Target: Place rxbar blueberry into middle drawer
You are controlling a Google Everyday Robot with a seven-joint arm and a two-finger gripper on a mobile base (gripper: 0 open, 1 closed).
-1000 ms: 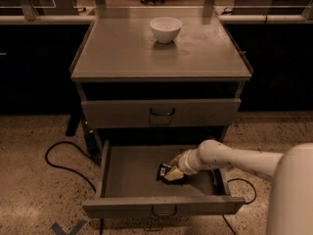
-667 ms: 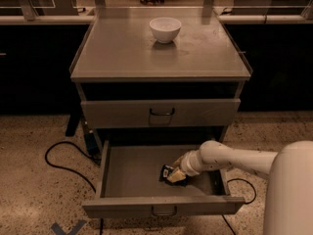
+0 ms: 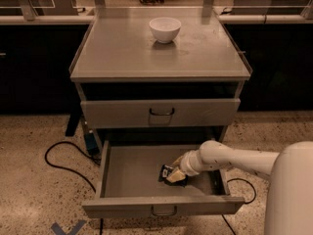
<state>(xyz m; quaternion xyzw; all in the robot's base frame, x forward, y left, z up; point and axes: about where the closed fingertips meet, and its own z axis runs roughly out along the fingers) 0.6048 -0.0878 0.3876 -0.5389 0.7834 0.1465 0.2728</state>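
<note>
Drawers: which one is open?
The lower one, the middle drawer, is pulled out; the drawer above is shut. The gripper reaches inside, at the rxbar blueberry.

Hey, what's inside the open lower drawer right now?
The rxbar lies on the drawer floor, right of centre, with the gripper at it. The gripper and arm cover part of the rxbar and the floor beneath, so anything under them is hidden.

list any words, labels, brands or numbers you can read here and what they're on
Nothing can be read.
rxbar blueberry wrapper: small white marks, too blurred to read; it sits in the open middle drawer, at the hand.
white bowl and upper drawer front: no text visible.
</note>
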